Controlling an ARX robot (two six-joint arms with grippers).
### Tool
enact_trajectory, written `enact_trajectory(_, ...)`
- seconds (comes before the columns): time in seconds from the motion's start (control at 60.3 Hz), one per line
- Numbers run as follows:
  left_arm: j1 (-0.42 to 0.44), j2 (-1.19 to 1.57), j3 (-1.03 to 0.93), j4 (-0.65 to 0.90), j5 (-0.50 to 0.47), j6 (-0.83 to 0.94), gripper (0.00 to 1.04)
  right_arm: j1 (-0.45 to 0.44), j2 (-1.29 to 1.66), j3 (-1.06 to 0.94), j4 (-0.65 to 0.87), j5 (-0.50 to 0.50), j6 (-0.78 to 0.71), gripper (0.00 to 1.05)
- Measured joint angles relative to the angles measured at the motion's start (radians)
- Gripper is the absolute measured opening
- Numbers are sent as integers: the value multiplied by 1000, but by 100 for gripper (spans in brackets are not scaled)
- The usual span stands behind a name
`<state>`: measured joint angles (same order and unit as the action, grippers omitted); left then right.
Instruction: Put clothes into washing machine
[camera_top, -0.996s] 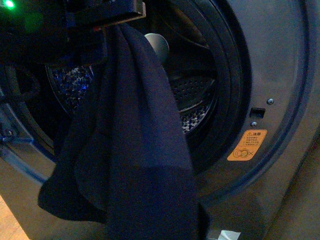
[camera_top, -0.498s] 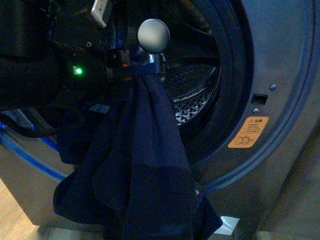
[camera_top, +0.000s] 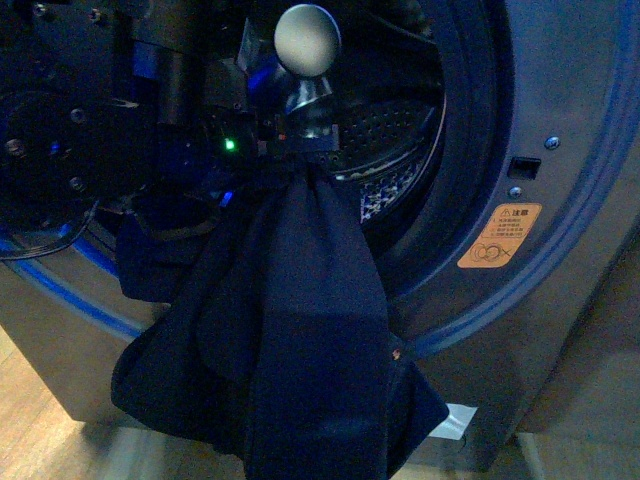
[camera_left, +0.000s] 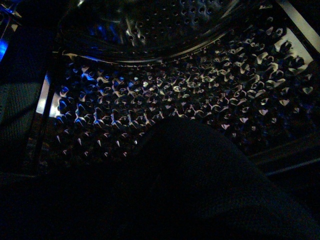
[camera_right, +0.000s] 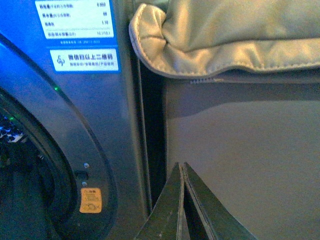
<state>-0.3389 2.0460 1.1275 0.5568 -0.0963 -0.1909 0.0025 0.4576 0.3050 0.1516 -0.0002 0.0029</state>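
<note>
My left gripper (camera_top: 292, 150) clamped on bunched top of clothes (camera_top: 290, 330) at washing machine (camera_top: 570, 120) mouth. Fabric hangs over lower rim. My right gripper (camera_right: 181, 167) pressed closed, empty, facing neighbouring grey panel (camera_right: 240, 140). Cream padded cover (camera_right: 225, 35) on top of it. Wooden floor (camera_top: 40, 440) below.

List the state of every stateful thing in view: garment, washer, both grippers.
navy garment: bunched at the top, hanging in front of the porthole's lower rim, mostly outside the drum.
washing machine: porthole open, steel drum exposed.
left gripper: shut on the garment, at the porthole mouth.
right gripper: shut, holding nothing, beside the machine.
green LED: lit.
</note>
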Motion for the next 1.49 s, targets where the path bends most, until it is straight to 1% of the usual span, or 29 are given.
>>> enact_trajectory(0.332,34,216,349,-160,-106,56,7,0,-109,-143,26,0,0,2)
enact_trajectory(0.581,54,376,650,-280,-183,109,7,0,-171,-198,26,0,0,2)
enact_trajectory(0.714,74,501,898,-343,-265,155,7,0,-217,-227,13,0,0,2)
enact_trajectory(0.863,93,576,1072,-386,-301,189,7,0,-248,-244,0,0,0,2)
enact_trajectory(0.946,104,618,1191,-436,-312,194,7,0,-262,-252,-8,0,0,2)
enact_trajectory(0.979,106,634,1237,-455,-317,198,7,0,-272,-254,-15,0,0,2)
enact_trajectory(1.079,109,691,1387,-522,-337,210,7,0,-378,-264,-142,-1,0,2)
enact_trajectory(1.195,110,763,1554,-602,-351,219,7,0,-433,-275,-151,-1,0,2)
enact_trajectory(1.344,107,813,1638,-615,-377,248,7,0,-451,-299,-152,-1,0,2)
enact_trajectory(1.494,102,843,1704,-572,-431,288,7,0,-453,-299,-152,-1,0,2)
